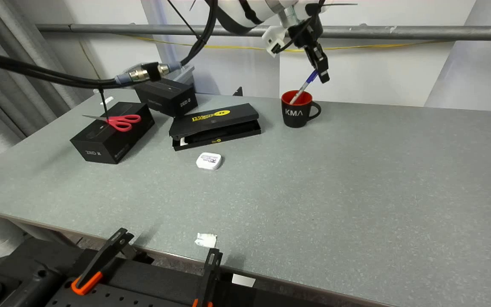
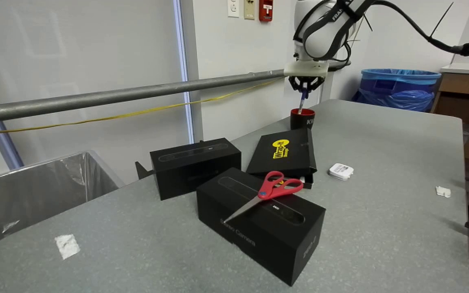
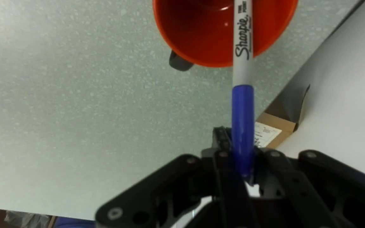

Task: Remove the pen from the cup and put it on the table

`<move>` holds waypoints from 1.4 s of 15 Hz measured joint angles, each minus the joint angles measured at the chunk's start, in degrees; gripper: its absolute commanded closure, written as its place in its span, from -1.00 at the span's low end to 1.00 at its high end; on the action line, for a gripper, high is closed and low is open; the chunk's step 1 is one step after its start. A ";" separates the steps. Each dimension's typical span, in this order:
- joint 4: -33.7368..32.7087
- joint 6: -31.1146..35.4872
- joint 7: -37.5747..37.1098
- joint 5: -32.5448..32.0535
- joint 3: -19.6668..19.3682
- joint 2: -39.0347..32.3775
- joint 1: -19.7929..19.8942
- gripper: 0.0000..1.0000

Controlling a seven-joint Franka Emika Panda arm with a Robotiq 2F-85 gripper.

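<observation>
Beside a pale wall (image 1: 382, 72) crossed by a grey pipe (image 1: 399, 33), in an exterior view, the speckled grey tabletop (image 1: 335, 192) carries a flat black box (image 1: 215, 121) with its lid ajar and a black mug (image 1: 294, 119), red inside, the pen (image 1: 306, 86) tilted in it. Past the tabletop's far edge, in an exterior view, stands a blue bin (image 2: 397, 87); a clear-lined bin (image 2: 88, 175) sits beside the nearer end. From the wrist view, the fingers (image 3: 222, 139) grip the pen's blue end.

The Sharpie pen (image 3: 242, 80) was grey-white and blue-capped, the KMA mug (image 1: 295, 120) black (bright red inside, white-lettered outside), the tabletop (image 1: 335, 192) speckled grey, the scissors (image 2: 266, 191) red-handled and silver-bladed.
</observation>
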State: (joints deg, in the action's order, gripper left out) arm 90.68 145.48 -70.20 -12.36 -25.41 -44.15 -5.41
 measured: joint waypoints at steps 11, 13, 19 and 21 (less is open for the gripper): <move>22.94 2.50 18.49 -0.29 5.71 21.61 4.09 0.97; 28.69 2.41 22.59 -0.28 7.02 23.06 4.65 0.97; 36.82 -2.05 27.51 -0.78 9.82 19.57 3.76 0.97; 36.69 -2.72 27.19 -0.80 9.83 17.12 2.64 0.97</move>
State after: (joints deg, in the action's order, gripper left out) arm 127.37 142.76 -43.01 -13.16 -15.58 -27.03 -2.77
